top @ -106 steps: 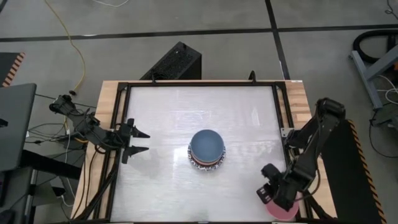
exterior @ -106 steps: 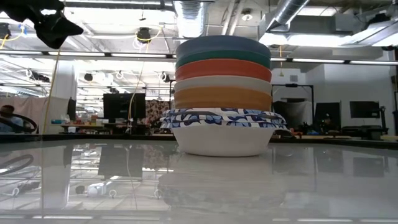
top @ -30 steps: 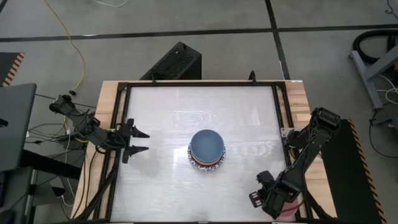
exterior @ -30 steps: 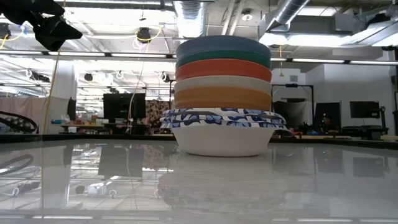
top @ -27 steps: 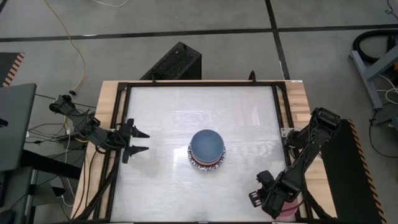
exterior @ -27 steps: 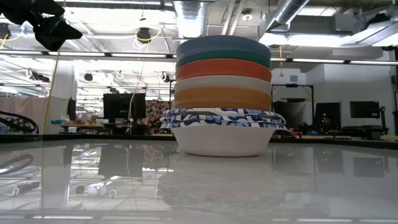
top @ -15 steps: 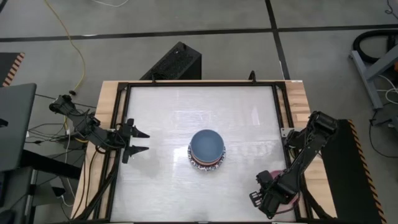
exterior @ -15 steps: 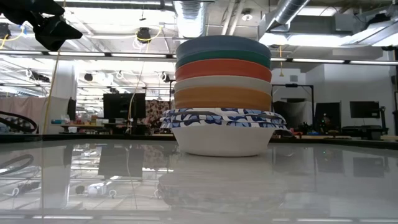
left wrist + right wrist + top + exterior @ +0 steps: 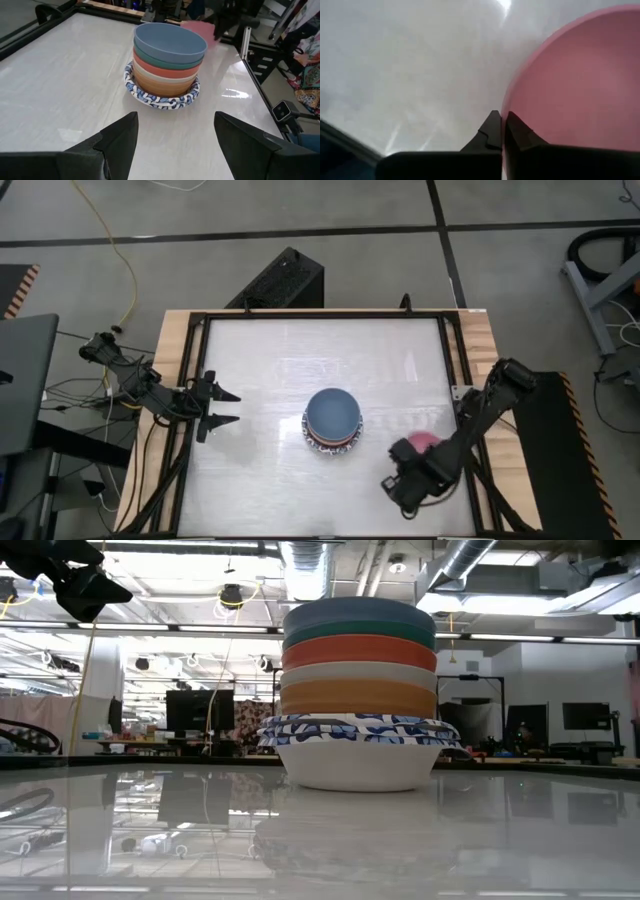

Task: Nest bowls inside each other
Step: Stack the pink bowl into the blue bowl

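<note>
A stack of nested bowls [image 9: 333,420] stands at the table's middle on its white, blue-patterned bottom bowl [image 9: 358,745], with a slate-blue bowl [image 9: 170,42] on top. To its right, toward the near edge, my right gripper [image 9: 408,463] points down, shut on a pink bowl [image 9: 422,441]. The pink bowl also shows behind the stack in the left wrist view [image 9: 196,27]. My left gripper [image 9: 228,407] waits open at the table's left edge, its fingers aimed at the stack. My right gripper pinches the pink bowl's rim [image 9: 505,114] between its two fingers, one finger [image 9: 491,131] outside the wall and the other inside the hollow. The fingers come from above, pointing down. The bowl's open side faces up, and it seems lifted off the table.
Black frame rails [image 9: 190,420] and wooden strips [image 9: 478,350] border the white table. A black box [image 9: 280,280] lies beyond the far edge. Bare table surface [image 9: 320,350] stretches behind the stack and to its left.
My right gripper has shut on the pink bowl's rim at the table's near right corner. It has carried the bowl toward the stack, leftward and away from the near edge, rolling its wrist. The stack and my left gripper have kept still.
</note>
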